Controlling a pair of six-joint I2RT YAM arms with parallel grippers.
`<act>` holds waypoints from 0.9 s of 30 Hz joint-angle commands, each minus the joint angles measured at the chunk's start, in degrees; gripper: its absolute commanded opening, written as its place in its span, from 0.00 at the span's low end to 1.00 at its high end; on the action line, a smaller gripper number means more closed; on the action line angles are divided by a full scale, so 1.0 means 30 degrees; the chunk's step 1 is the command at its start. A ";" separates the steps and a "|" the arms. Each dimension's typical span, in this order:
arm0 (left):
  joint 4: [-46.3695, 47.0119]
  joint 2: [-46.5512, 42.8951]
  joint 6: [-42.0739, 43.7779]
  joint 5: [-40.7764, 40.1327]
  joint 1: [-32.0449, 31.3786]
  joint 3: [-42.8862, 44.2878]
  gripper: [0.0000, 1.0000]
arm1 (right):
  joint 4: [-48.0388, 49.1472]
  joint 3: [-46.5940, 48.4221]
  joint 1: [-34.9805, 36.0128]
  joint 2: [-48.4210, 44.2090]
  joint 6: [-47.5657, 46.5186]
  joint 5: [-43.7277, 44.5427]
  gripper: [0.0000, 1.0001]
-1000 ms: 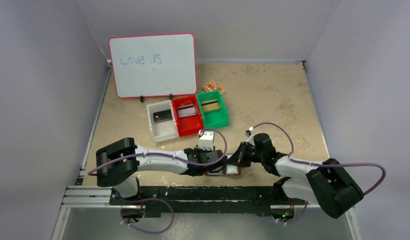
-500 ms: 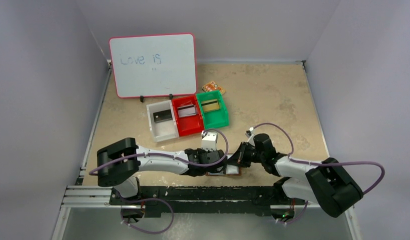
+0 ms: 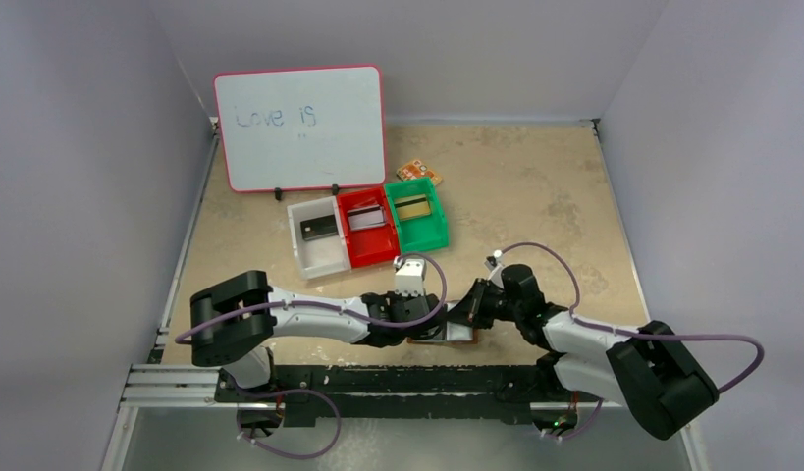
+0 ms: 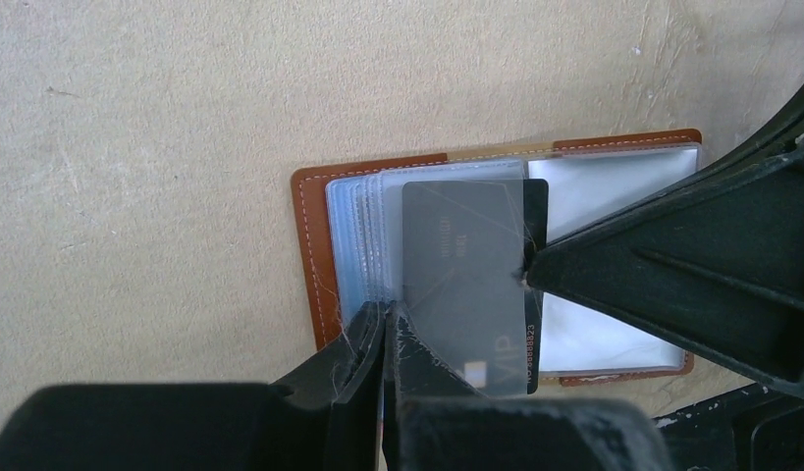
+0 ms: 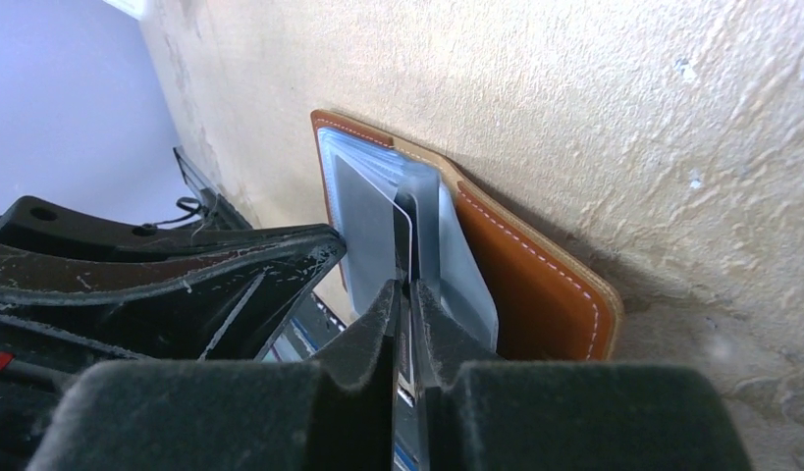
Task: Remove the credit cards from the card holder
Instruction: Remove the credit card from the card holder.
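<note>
Left gripper has closed, seemingly on card holder; right gripper pinches card.

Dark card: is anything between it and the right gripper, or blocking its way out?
Nothing visible: the right gripper meets the dark grey plastic card at its exposed edge. Its clear plastic sleeve, pinched by the left gripper, covers most.

Soft, even overhead light fills the scene — only faint shadows on the beige speckled surface. Wrist views render it sharp, their near foreground dark and blurred.
</note>
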 commanded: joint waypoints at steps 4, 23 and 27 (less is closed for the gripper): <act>-0.1628 0.1335 0.0119 0.0455 -0.0404 -0.0069 0.00 | 0.2192 -0.0717 -0.0092 -0.0653 0.1426 -0.0225 0.15; -0.2897 0.2049 -0.0291 -0.0275 -0.0626 0.0409 0.00 | -0.2628 -0.0159 -0.0218 -0.3310 0.0448 0.1944 0.00; -0.2958 0.2060 -0.0279 -0.0311 -0.0626 0.0436 0.00 | -0.3618 0.0027 -0.0395 -0.3727 -0.0016 0.2019 0.00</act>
